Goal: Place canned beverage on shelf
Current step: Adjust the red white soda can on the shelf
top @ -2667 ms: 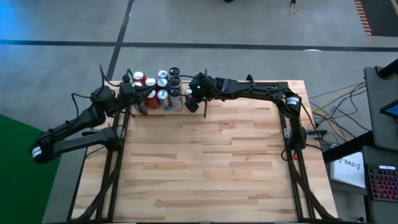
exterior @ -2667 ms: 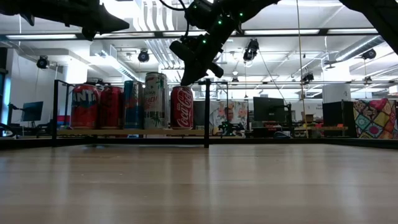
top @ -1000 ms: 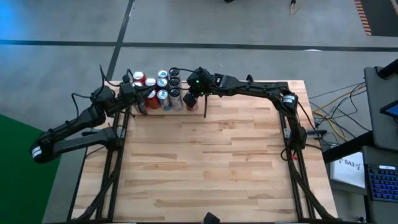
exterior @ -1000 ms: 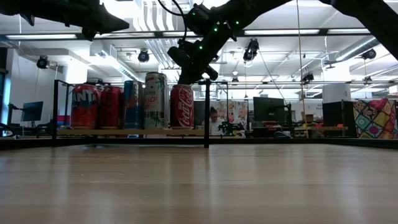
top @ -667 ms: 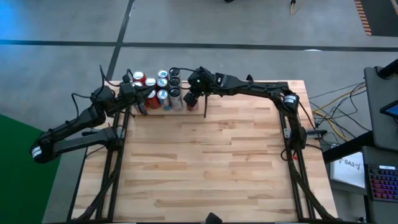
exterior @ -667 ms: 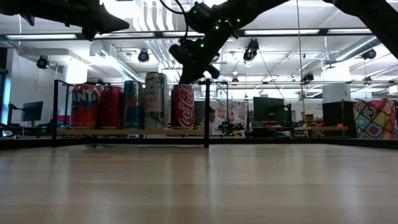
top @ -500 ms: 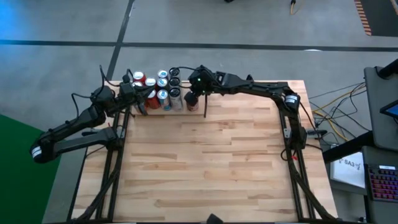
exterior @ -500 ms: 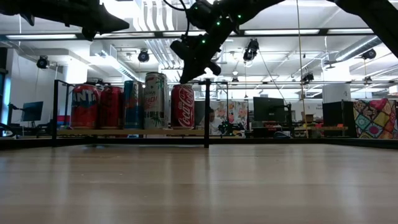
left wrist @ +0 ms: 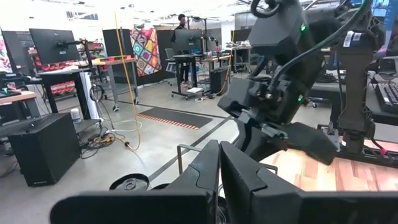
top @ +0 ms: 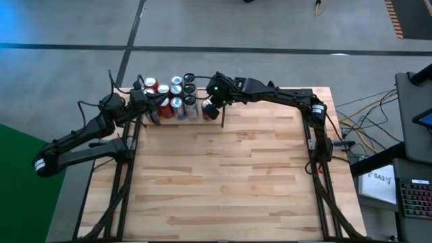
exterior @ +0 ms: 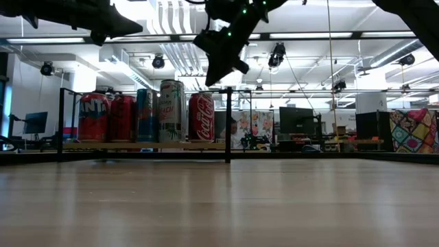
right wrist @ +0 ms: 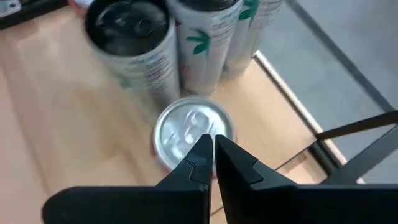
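Note:
The shelf (exterior: 137,145), a light plank edged by black rods, stands at the table's far left corner and bears a row of upright cans. The red cola can (exterior: 200,118) stands at the row's right end, beside the black upright rod (exterior: 228,123). Its silver top (right wrist: 189,132) shows in the right wrist view. My right gripper (exterior: 211,81) hangs shut a little above that can, slanting down, and a gap shows between them. My left gripper (top: 154,112) is shut and level, high up by the shelf's left end.
Other cans fill the shelf left of the red one: an orange-red one (exterior: 92,118), a blue one (exterior: 145,115) and a tall white-and-green one (exterior: 171,111). The bare wooden tabletop (top: 223,175) stretches toward the near edge. Cables and equipment lie beyond the right edge.
My right gripper, shut throughout, has risen from just over the red can's top and drawn slightly toward the table's right. The can stands where it was on the shelf.

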Controlling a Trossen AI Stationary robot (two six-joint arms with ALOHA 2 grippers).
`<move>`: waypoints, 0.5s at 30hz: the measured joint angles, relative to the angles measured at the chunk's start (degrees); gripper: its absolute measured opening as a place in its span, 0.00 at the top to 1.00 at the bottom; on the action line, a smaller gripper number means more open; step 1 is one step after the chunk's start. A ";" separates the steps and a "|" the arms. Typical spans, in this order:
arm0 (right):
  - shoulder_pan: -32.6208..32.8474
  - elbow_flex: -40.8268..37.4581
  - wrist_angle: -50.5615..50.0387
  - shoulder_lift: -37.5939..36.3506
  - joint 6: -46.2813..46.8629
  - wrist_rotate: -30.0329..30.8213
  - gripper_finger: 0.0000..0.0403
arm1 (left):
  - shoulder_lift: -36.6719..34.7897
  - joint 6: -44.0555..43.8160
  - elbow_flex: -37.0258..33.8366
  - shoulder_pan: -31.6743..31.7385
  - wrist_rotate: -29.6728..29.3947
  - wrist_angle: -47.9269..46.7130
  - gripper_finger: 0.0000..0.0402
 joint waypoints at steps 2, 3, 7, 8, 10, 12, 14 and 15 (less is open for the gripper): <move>0.35 1.12 -2.61 -0.02 0.27 -0.05 0.98 | 0.06 0.00 0.00 0.00 0.02 -0.01 1.00; 0.45 1.46 -3.83 -0.08 0.56 -0.11 0.98 | 0.11 -0.01 0.00 0.00 0.02 0.03 1.00; 0.83 1.64 -7.18 -0.14 1.60 -0.14 0.98 | 0.37 -0.02 0.00 0.00 0.02 0.07 1.00; 0.85 1.63 -7.91 -0.13 1.76 -0.16 0.98 | 0.50 -0.02 0.00 0.00 0.02 0.13 1.00; 0.96 1.63 -8.74 -0.13 2.01 -0.19 0.98 | 0.76 -0.02 0.00 0.00 0.02 0.14 1.00; 1.23 1.63 -9.21 -0.13 2.11 -0.27 0.98 | 1.05 -0.02 0.00 0.00 0.02 0.18 1.00; 1.58 1.61 -9.21 -0.13 2.16 -0.53 0.98 | 1.32 -0.02 0.00 0.00 0.02 0.34 1.00; 1.69 1.61 -9.16 -0.13 2.16 -0.56 0.98 | 1.43 -0.02 0.00 0.00 0.02 0.40 1.00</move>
